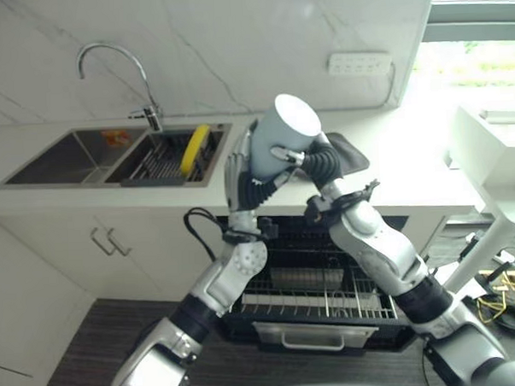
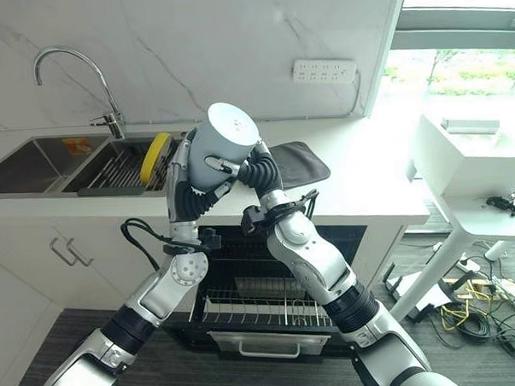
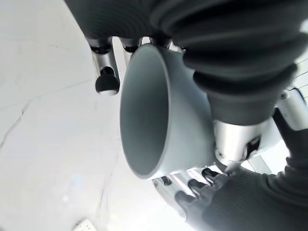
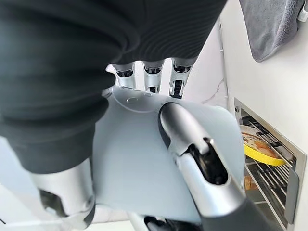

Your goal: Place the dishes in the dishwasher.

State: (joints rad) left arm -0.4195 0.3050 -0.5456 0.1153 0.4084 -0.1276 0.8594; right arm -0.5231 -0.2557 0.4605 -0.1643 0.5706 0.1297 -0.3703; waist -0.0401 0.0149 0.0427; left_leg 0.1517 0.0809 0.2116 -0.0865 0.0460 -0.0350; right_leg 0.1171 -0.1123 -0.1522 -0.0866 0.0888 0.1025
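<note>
A grey cup (image 1: 272, 145) is held tilted in the air over the counter's front edge, its pale round end turned up towards me. My left hand (image 1: 237, 178) grips it from the left and my right hand (image 1: 323, 163) from the right. The left wrist view looks into the cup's open mouth (image 3: 149, 110), with fingers (image 3: 107, 82) reaching past its rim. In the right wrist view my thumb (image 4: 192, 149) lies across the cup (image 4: 139, 163) and the fingers wrap its far side. Below, the dishwasher's wire rack (image 1: 330, 297) is pulled out.
A yellow plate (image 1: 194, 149) stands on edge in the sink's drying rack beside the basin (image 1: 59, 159) and faucet (image 1: 115, 58). A grey cloth (image 1: 348, 150) lies on the counter behind the hands. A white table (image 1: 495, 148) stands at the right.
</note>
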